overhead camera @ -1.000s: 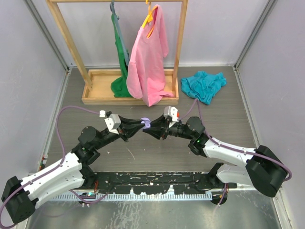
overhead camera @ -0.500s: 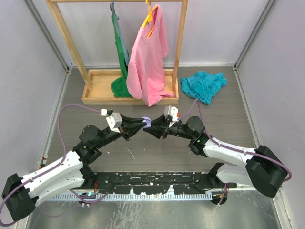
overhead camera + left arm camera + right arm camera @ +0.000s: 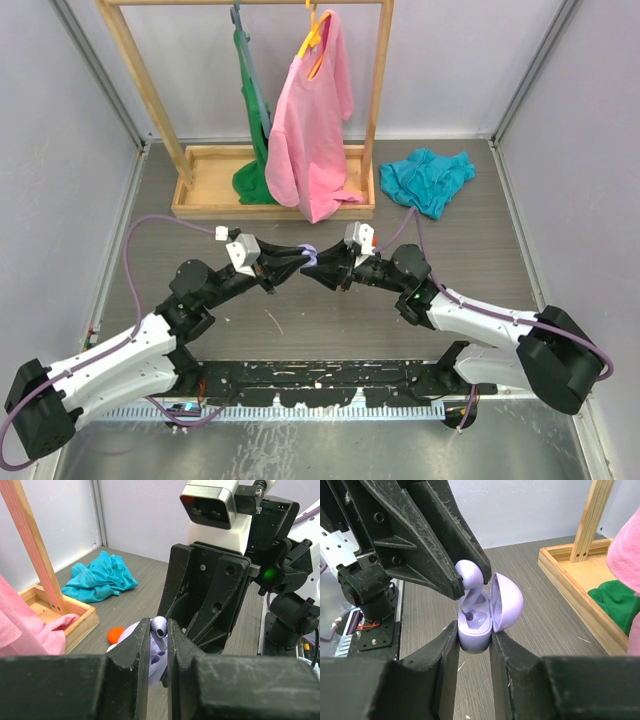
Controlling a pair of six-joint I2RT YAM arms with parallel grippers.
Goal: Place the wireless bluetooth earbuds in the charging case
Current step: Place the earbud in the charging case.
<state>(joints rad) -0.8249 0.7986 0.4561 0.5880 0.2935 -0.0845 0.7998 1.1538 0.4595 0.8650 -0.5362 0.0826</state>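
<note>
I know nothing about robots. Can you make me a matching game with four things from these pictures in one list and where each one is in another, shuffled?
1 lilac earbud
2 charging case
3 pink shirt
4 teal cloth

a lying crumpled on the table
b pinched by the left gripper
c hanging on the wooden rack
d open, clamped by the right gripper

Pairs: 1-b, 2-d, 3-c, 4-a

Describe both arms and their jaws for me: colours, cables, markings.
The left arm and right arm have white shells between black joints, each trailed by a lilac cable. Wrists carry white-and-silver camera blocks. The jaws are matte black, angular and scuffed pale. A green light glows on the right arm.
</note>
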